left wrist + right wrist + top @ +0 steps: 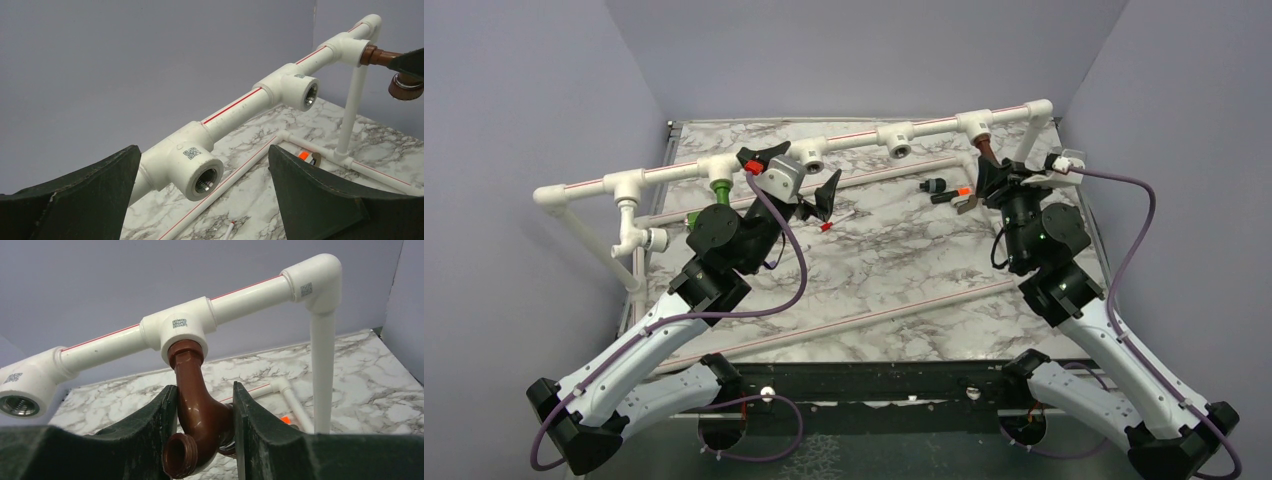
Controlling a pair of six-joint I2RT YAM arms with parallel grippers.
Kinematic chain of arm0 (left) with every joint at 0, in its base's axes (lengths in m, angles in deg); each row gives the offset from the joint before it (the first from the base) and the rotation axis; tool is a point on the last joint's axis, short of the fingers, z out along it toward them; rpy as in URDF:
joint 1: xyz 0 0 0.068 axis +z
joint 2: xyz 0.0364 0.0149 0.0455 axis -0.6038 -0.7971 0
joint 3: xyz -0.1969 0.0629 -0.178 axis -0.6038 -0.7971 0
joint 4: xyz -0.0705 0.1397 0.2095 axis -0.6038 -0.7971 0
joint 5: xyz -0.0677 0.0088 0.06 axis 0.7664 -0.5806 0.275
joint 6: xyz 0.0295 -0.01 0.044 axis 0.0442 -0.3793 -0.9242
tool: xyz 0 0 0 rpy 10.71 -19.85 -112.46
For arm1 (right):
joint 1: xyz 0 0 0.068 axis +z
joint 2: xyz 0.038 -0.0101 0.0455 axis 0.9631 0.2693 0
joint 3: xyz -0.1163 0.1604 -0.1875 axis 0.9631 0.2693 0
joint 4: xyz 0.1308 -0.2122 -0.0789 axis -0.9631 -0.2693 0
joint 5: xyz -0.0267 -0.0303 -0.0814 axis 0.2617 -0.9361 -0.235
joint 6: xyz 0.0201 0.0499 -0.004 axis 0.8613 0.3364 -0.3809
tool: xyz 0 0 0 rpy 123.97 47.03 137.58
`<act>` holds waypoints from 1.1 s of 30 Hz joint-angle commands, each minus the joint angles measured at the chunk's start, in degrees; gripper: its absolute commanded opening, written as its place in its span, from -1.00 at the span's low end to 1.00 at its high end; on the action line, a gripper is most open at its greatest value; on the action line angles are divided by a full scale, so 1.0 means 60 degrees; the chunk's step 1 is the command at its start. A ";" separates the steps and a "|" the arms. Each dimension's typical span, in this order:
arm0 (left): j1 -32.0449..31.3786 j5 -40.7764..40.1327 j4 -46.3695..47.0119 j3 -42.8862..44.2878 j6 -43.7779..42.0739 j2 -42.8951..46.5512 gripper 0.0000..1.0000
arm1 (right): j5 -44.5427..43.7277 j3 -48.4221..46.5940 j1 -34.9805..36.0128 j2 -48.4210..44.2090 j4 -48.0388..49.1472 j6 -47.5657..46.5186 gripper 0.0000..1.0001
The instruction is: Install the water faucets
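On the marble table (894,260), the white pipe frame (664,172) stood raised along the far side. The green faucet (721,186) hung from the second T-fitting (720,166) from the frame's left end, its stem up in the socket.

Just right of it, the left gripper (204,155) was released, its fingers (85,195) spread wide with nothing between them. It faced an empty threaded T-fitting (197,167), and a second empty T-fitting (295,90) sat further along the same pipe.

Further right, a small black piece with an orange tip (946,190) lay on the marble, apart from both arms.

Near the frame's right end, the copper faucet (197,405) sat in the last T-fitting (182,330), its spout curving down and forward. The right gripper (202,400) had a finger (150,430) close on each side of the faucet's body. The fingers pressed on it.
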 commanded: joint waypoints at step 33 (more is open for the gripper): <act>-0.0041 0.0140 0.0090 -0.0048 -0.0068 0.0071 0.98 | 0.2113 -0.2440 0.0194 -0.0530 -0.2983 -0.2721 0.66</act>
